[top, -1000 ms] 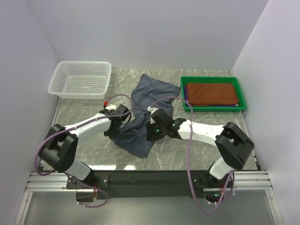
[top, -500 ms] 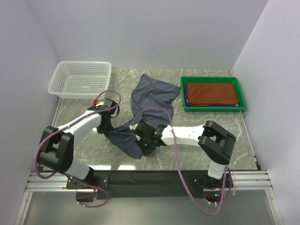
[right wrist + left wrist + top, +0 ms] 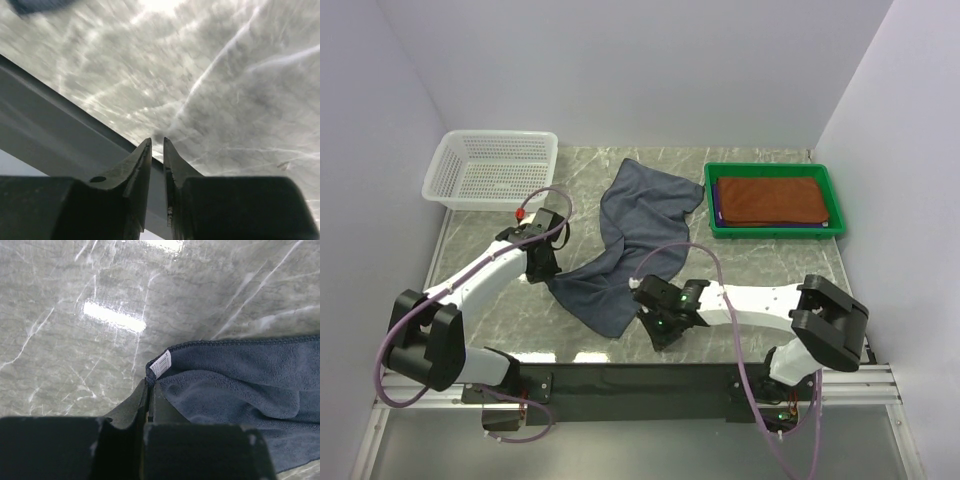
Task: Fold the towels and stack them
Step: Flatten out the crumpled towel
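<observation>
The right end effector is now drawn off the grey-blue terry towel, slightly apart, empty; towel spread mid-bench, corner clamped by the left end effector; folded rust-brown towel lying in the green plastic tray.

This is a robotics lab test cell. Plain pale matte wall panels box in the left, far and right sides of a grey marble-patterned tabletop. A slotted aluminium rail runs along the near edge. Bolted there are two white-and-black jointed robot arms, the left arm and the right arm, trailing loose purple cables. The goods look staged: a white mesh plastic basket far left, a green plastic tray far right, and a grey-blue terry towel between them.
</observation>
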Motion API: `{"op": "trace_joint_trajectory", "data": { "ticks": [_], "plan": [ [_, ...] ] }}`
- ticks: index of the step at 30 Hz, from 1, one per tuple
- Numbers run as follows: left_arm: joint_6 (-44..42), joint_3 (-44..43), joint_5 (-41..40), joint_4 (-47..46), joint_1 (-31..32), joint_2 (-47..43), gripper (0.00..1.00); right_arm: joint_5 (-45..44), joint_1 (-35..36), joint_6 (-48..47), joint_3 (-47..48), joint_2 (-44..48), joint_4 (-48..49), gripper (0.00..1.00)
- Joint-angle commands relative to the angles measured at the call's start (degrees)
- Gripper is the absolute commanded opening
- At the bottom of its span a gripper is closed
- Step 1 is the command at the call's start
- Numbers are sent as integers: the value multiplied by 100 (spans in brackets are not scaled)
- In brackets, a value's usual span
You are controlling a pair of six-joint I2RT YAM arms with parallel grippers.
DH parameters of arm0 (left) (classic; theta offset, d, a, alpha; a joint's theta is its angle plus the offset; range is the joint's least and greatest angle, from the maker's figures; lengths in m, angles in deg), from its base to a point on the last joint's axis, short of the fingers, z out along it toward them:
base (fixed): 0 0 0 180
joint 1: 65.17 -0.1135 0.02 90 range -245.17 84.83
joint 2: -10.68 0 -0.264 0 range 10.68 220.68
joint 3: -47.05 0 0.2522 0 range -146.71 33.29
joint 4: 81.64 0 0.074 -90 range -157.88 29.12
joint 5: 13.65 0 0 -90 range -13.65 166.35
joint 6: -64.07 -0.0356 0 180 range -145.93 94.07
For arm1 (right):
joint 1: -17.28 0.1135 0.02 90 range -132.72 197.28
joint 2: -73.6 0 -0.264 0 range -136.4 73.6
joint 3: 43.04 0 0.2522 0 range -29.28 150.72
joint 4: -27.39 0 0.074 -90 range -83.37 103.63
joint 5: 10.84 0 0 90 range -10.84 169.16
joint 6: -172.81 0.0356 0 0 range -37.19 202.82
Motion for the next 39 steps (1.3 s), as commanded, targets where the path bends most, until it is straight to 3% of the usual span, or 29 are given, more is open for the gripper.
{"op": "trace_joint_trajectory", "data": {
  "ticks": [1, 10, 24, 27, 33, 39],
  "plan": [
    [-91, -32, 136, -123, -31, -136, 2, -324, 109, -10, 584, 24, 421, 25],
    [-109, -24, 48, -167, -75, -303, 2, -562, 188, -493, 2323, -1434, 379, 32],
    [-100, 29, 57, -299, -110, -294, 2, -711, 496, -705, 3143, -2736, -569, 32],
    [-48, 46, 39, -273, -110, -302, 2, -633, 531, -591, 3038, -2745, -807, 31],
    [67, 257, 232, -255, -119, -487, 3, -80, 558, -362, 1809, -2017, -1090, 31],
    [207, 635, 1049, -308, -110, -1075, 7, 168, 575, 104, 525, -1058, -1194, 34]
  ]
}}
